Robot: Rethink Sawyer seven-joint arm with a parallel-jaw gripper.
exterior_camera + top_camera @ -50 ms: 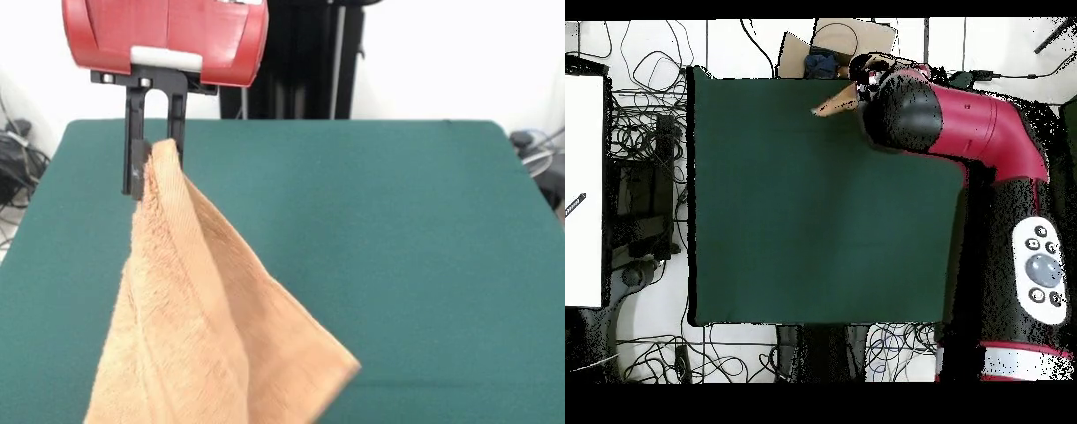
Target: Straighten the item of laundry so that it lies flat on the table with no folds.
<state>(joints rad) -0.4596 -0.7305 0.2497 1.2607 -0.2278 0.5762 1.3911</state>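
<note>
Front: fingers (155, 163) clamped on towel (207, 327) corner, cloth hanging over table (397, 230). Overhead: arm (965, 125) hides most.

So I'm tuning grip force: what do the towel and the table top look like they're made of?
The towel looks like soft terry cotton: fuzzy looped pile, limp drape from the gripper, which is pinching its top. The table top looks like matte dark green felt or similar cloth: no shine, an even surface. Neither can be confirmed by sight alone.

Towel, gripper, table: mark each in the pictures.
towel (194, 327), front view, middle of the hanging cloth
gripper (155, 152), front view, between the fingertips at the towel's top
table (380, 230), front view, bare green top
</note>
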